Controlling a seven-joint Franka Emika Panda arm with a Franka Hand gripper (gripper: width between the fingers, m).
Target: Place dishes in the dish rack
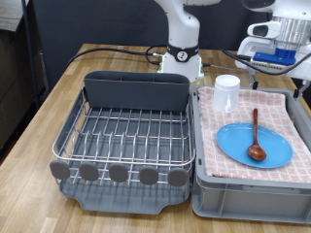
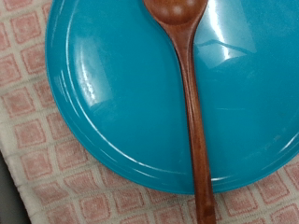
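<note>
The light-blue plate (image 1: 254,145) lies flat on the pink checked towel in the grey crate. The reddish-brown wooden spoon (image 1: 255,133) lies across the plate, bowl toward the exterior view's bottom. The white mug (image 1: 225,93) stands at the crate's far left corner. The silver wire dish rack (image 1: 124,133) with its grey caddy (image 1: 135,92) holds no dishes. My gripper (image 1: 275,50) hangs high over the crate's far right side, apart from all dishes. The wrist view looks straight down on the plate (image 2: 112,84) and the spoon (image 2: 192,103); no fingers show there.
The grey crate (image 1: 248,192) with the pink towel (image 1: 289,109) stands right beside the rack. Round grey tabs (image 1: 118,174) line the rack's near edge. The robot base (image 1: 181,60) and black cables sit at the back of the wooden table (image 1: 39,121).
</note>
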